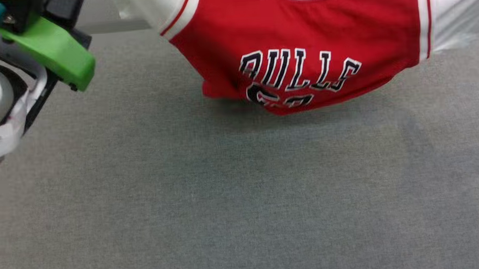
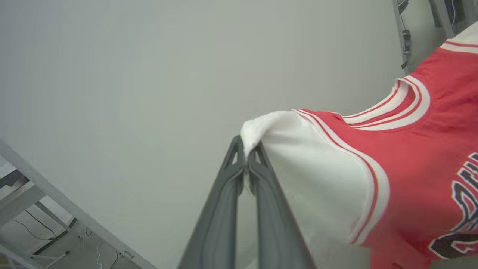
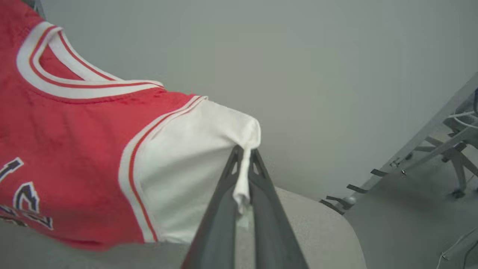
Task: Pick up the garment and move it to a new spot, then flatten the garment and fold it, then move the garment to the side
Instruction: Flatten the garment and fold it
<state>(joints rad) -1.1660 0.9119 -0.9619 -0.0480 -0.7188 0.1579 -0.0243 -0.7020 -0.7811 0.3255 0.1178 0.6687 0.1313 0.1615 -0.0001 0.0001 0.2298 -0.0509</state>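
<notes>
Grey cloth tabletop point(image 1: 242, 199) beneath red garment point(image 1: 299, 30); pale wall point(image 2: 149, 74) behind.

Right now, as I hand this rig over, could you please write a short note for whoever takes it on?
Left gripper: shut on one white sleeve of the garment.
Right gripper: shut on the other sleeve.
Garment hangs spread between them, lower part resting on the grey table.
Done: pickup.
Left: lay it down, flatten, fold, move aside.
</notes>
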